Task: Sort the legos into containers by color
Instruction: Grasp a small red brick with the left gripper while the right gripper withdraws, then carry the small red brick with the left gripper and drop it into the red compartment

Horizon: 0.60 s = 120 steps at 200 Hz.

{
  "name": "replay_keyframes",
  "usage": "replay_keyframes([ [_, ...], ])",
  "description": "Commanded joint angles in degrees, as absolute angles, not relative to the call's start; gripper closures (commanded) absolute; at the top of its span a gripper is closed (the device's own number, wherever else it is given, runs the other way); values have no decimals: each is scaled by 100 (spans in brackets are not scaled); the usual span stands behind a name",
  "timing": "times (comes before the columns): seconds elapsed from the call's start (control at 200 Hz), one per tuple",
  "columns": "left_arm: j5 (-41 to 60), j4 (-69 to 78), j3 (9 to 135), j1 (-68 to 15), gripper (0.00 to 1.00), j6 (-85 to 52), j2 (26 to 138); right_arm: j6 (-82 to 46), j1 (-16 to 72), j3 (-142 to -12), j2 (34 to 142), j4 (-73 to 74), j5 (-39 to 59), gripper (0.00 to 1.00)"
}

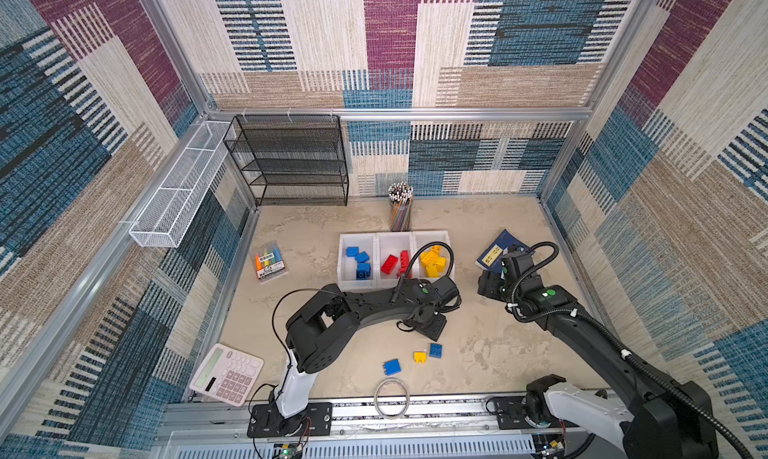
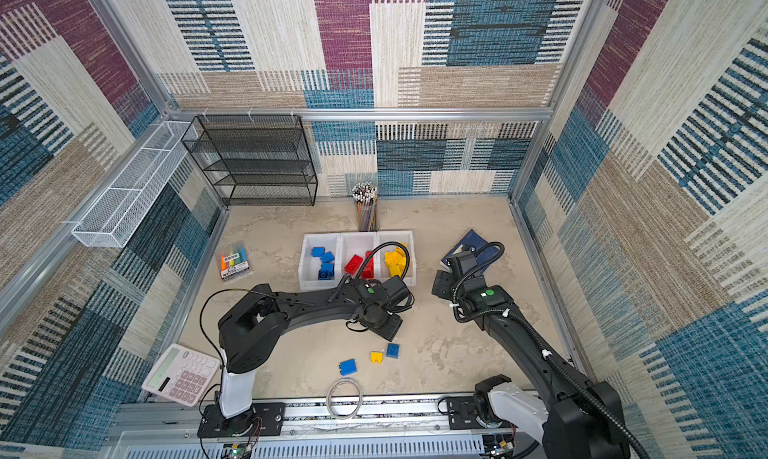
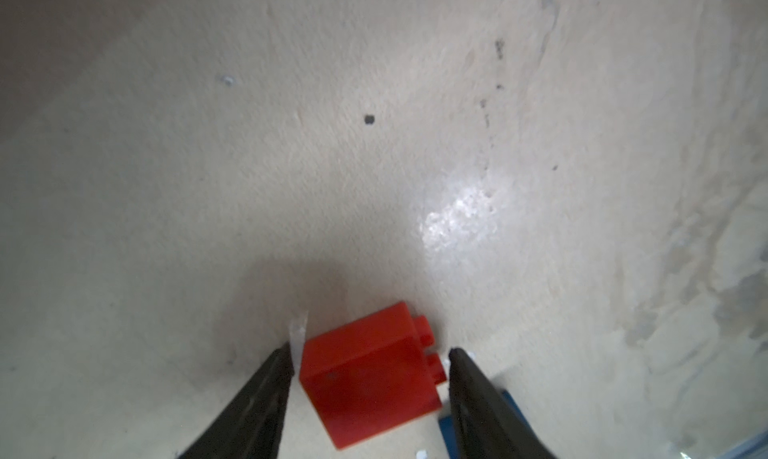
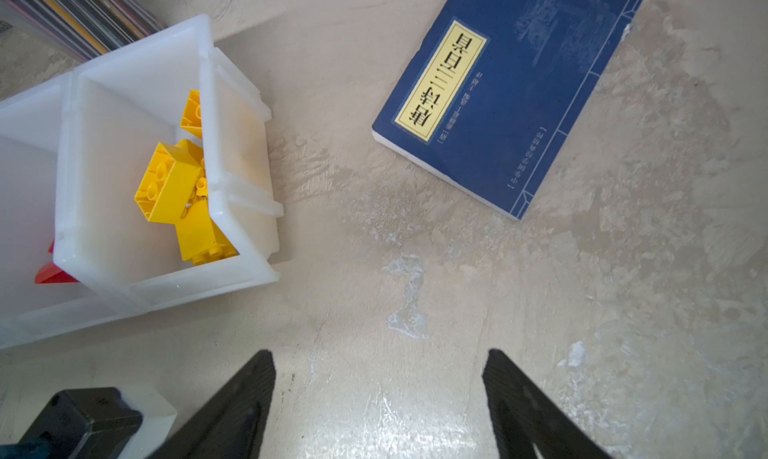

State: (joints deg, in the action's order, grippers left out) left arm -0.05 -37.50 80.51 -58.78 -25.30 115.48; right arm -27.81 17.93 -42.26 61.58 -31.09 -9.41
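"Judging by the left wrist view, where is the red brick [image 3: 365, 378] placed against the left pincer [image 3: 369, 353]?"

"It is found squarely between the jaws, its studs turned toward one jaw, so the stud axis is laid across the gap. Both jaws are set close against its flanks. Whether it is clamped cannot be told."

"And where must it be carried?"

"In a top view the middle bin [image 1: 394, 237], where red bricks [image 1: 390, 265] are kept, is seen near, at 11 o'clock from that pincer. The right pincer [image 4: 380, 363], spread wide and empty over bare tabletop [image 4: 415, 270], is parked at 4 o'clock of the yellow bin [image 4: 239, 145], so the left arm is judged nearer. Loose bricks [image 1: 419, 356], two blue and one yellow, are scattered at 6 to 7 o'clock of the left pincer."
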Motion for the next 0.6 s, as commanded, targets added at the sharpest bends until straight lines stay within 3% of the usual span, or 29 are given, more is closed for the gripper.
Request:
replay_keyframes([
  [0.0, 0, -3770, 8057, -5896, 44, -2390, 11713, -2831, 1783, -4202, 6118, -3023, -937, 18],
  [0.341, -76, -3664, 7928, -5921, 59, -2312, 11484, -2830, 1784, -4208, 6113, -3059, -940, 18],
  [0.596, -316, -3525, 7667, -5642, 60, -2159, 10720, -2781, 1784, -4366, 6117, -3170, -853, 19],
])
